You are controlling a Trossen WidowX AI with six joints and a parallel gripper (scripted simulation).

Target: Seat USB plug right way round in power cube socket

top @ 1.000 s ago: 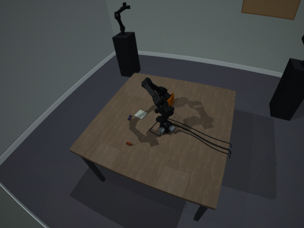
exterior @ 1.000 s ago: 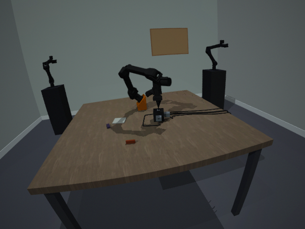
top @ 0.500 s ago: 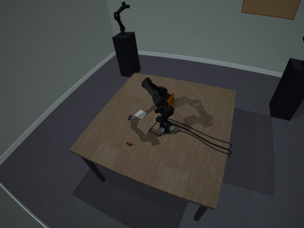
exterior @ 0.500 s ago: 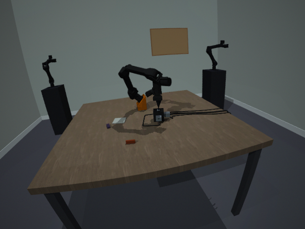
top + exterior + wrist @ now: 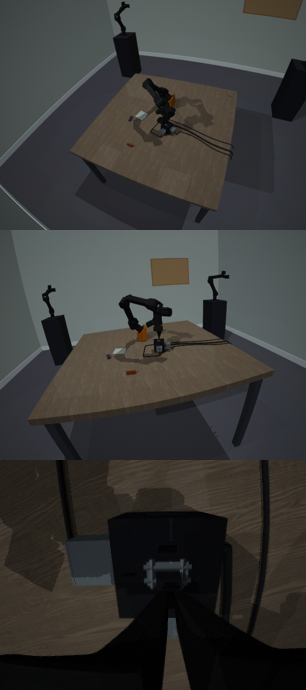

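The black power cube (image 5: pixel 164 131) (image 5: pixel 159 347) (image 5: pixel 136 542) stands near the middle of the table (image 5: pixel 161 172) (image 5: pixel 149 389). My gripper (image 5: pixel 164 124) (image 5: pixel 159 337) (image 5: pixel 170 598) points straight down onto the cube's top and is shut on the USB plug (image 5: pixel 159 339). In the wrist view the dark fingertips meet at the light metal outline (image 5: pixel 166 570) in the cube's top face, and they hide most of the plug. I cannot tell which way round it sits or how deep. A thin black cable (image 5: pixel 152 131) (image 5: pixel 144 352) loops around the cube.
A grey plug (image 5: pixel 173 129) (image 5: pixel 168 344) (image 5: pixel 89 558) sits in the cube's side, and black cables (image 5: pixel 203 139) (image 5: pixel 198 343) run to the table's right edge. An orange wedge (image 5: pixel 172 100) (image 5: pixel 142 334), a white card (image 5: pixel 141 115) (image 5: pixel 119 351), a purple block (image 5: pixel 130 118) (image 5: pixel 109 356) and a red piece (image 5: pixel 130 144) (image 5: pixel 130 372) lie nearby.
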